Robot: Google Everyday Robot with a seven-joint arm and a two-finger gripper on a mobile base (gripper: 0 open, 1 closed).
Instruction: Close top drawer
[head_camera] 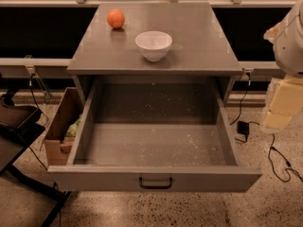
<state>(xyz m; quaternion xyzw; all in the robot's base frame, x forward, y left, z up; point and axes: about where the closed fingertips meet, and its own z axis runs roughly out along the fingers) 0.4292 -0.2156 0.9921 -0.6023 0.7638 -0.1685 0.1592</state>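
- Speckled stone floor [142, 212] fills the bottom of the frame; dark wall panels and a pale rail run across the top behind the furniture.
- Grey flat-topped cabinet [203, 41] sits in the centre of the frame, seen from above and in front.
- Round orange ball-like object [115, 18] is on the cabinet top at upper left, well apart from the edges.
- White round ceramic bowl [154, 45] stands upright on the cabinet top, near the middle, lower right of the orange object and not touching it.
- Wide grey top drawer [156, 145] is just under the cabinet top, pulled far out toward the bottom of the frame; its grey floor with pale specks is in full view.
- Black bar handle [155, 183] sits at the centre of the drawer's front panel, bottom centre of the frame.
- Brown cardboard box [59, 126] stands on the floor just left of the drawer's side wall, with something green inside.
- Black frame of some stand or chair [19, 126] is at lower left.
- Black power adapter with cable [244, 126] lies on the floor right of the drawer.
- White robot arm shell [289, 41] is at the right edge of the frame; the cream-coloured gripper [284, 103] hangs below it, right of the drawer and apart from it, touching nothing.
- Whether the gripper is spread or closed cannot be told; it is cut off by the frame edge.
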